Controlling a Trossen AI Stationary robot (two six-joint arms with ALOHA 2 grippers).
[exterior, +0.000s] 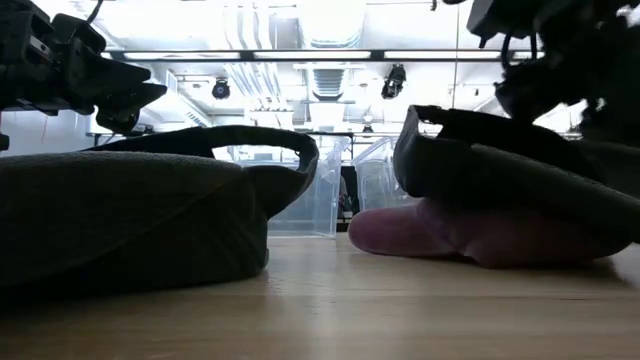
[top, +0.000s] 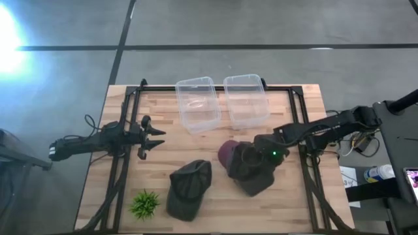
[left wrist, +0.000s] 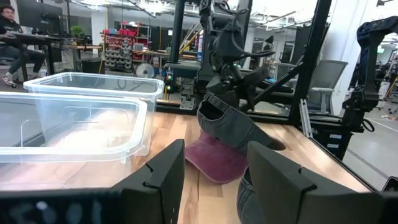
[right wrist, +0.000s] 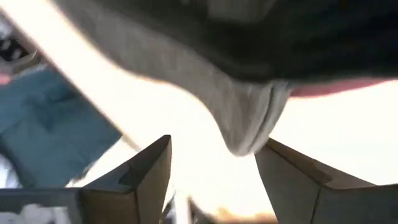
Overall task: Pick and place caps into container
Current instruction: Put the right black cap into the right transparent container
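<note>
On the right half of the tabletop [top: 287, 202], the right tool [top: 256, 156] sits down on a dark charcoal cap [top: 255, 171] lying partly over the maroon cap [top: 227, 153]. Its wrist view shows both fingers [right wrist: 140, 171] spread, cap fabric bulging just above the gap, not pinched. A second dark cap [top: 188, 188] lies near the front middle, beside a small green plant [top: 144, 203]. Two clear plastic containers [top: 197, 103] stand side by side at the far edge. Over the left side hovers the left tool [top: 154, 140], fingers spread, holding nothing.
</note>
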